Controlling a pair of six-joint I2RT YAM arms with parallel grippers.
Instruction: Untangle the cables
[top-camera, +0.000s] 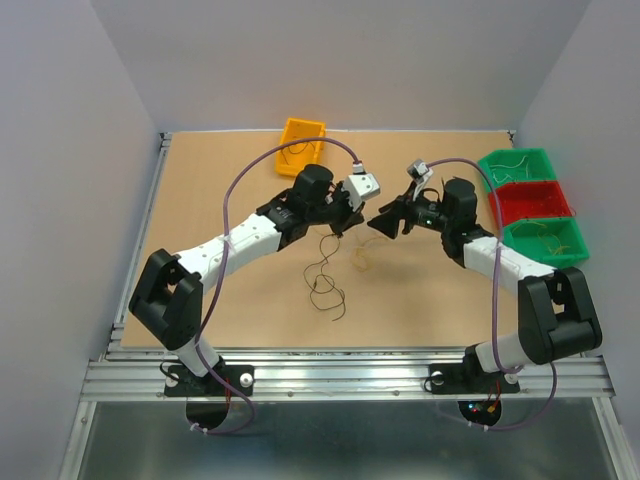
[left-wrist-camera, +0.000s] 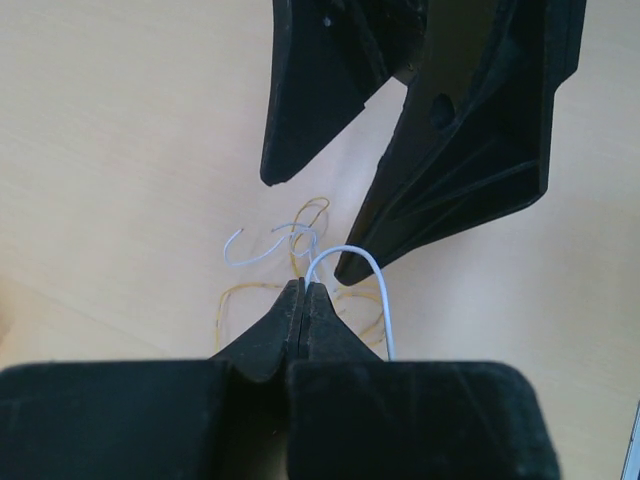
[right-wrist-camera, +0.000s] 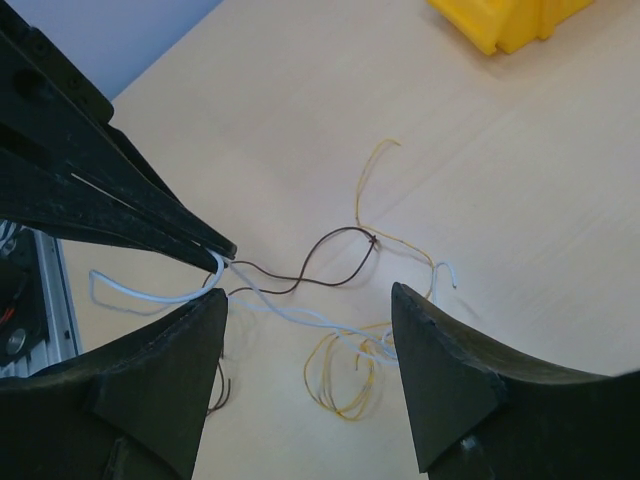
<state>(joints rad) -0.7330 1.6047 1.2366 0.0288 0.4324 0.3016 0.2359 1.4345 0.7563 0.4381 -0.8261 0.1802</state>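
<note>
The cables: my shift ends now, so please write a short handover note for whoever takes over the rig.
Left gripper: shut on the white cable, pinching its loop.
Right gripper: open, facing the left one, holding nothing.
Cables: the white cable, brown cable and yellow cable cross each other mid-table.
Done: the white one is gripped.
Left: all three are yet to be pulled apart.

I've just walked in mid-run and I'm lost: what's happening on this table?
The left gripper is shut on a white cable, which runs into a loose tangle with a brown cable and a yellow cable on the table. The right gripper hangs over the tangle, jaws open, holding nothing.
</note>
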